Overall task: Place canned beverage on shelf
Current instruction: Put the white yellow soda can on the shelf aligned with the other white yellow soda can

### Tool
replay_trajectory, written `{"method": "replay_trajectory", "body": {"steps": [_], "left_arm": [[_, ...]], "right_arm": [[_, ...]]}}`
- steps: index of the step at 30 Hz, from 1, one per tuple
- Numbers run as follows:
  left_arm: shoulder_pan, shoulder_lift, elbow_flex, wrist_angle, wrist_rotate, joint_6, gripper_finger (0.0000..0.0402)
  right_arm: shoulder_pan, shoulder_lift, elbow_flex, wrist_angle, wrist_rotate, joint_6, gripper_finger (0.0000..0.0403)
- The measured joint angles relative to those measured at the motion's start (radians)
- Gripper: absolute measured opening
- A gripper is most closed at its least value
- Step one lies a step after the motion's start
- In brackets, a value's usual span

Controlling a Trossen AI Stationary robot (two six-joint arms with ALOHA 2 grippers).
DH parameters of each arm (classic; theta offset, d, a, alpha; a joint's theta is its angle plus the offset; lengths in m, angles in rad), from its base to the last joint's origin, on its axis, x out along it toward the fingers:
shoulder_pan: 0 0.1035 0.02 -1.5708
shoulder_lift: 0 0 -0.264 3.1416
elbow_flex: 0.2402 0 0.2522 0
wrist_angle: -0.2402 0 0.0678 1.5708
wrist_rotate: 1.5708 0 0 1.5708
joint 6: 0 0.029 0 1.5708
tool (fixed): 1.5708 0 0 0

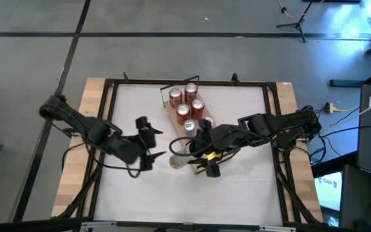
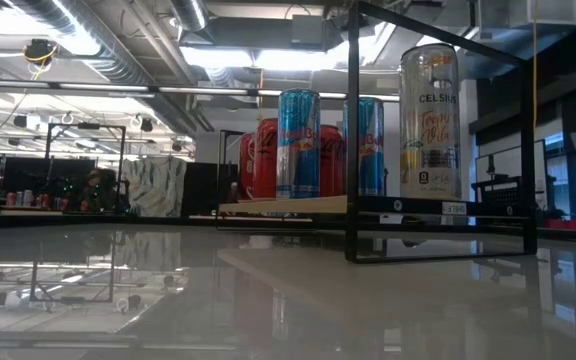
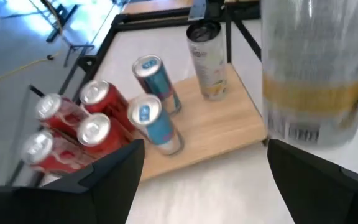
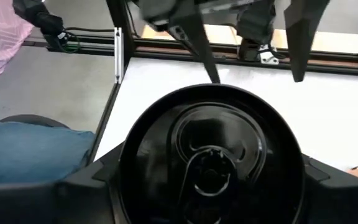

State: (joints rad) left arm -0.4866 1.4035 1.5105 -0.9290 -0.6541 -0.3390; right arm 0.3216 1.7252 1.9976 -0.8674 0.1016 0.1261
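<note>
The shelf (image 1: 200,116) is a light-wood board with black wire rails, lying at the table's far middle. It carries several red cans (image 1: 183,113), two blue cans (image 3: 157,127) and a tall white can (image 3: 207,59). My right gripper (image 1: 195,154) is shut on a silver can with a yellow band (image 3: 319,74) just in front of the shelf's near end. The can's dark top fills the right wrist view (image 4: 210,162). My left gripper (image 1: 152,145) is open and empty, just left of that can. Neither gripper shows in the low view. My right gripper pinches the silver can between its two fingers (image 4: 95,183), which lie on opposite sides of the can's wall just under its top rim (image 4: 129,163). The gripper comes from the table's right. The wrist view looks down on the can's top. The can's bottom is well clear of the table.
A black frame (image 1: 108,116) and wooden side boards (image 1: 82,142) border the white tabletop. The shelf's wire rail (image 2: 353,130) stands upright at its end. A person in blue trousers (image 4: 30,155) is beyond the table's edge. Bare tabletop (image 1: 172,193) lies near the front edge.
</note>
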Motion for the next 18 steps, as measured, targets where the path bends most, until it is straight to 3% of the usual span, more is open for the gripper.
{"method": "replay_trajectory", "body": {"steps": [3, 9, 14, 18], "left_arm": [[0.005, -0.157, -0.238, 0.201, 0.020, -0.017, 0.0328], [0.064, -0.387, -0.688, 0.878, 0.211, 0.079, 0.0328], [0.130, -0.373, -0.939, 1.434, 0.378, 0.112, 0.0328], [0.155, -0.294, -0.973, 1.648, 0.435, 0.115, 0.0328]], "right_arm": [[-0.001, 0.000, 0.000, 0.000, 0.003, 0.007, 0.0257], [-0.001, 0.000, 0.000, 0.000, 0.010, 0.011, 0.0257], [-0.001, 0.000, 0.000, 0.000, 0.010, 0.014, 0.0257], [-0.001, 0.000, 0.000, -0.005, 0.011, 0.032, 0.0257]]}}
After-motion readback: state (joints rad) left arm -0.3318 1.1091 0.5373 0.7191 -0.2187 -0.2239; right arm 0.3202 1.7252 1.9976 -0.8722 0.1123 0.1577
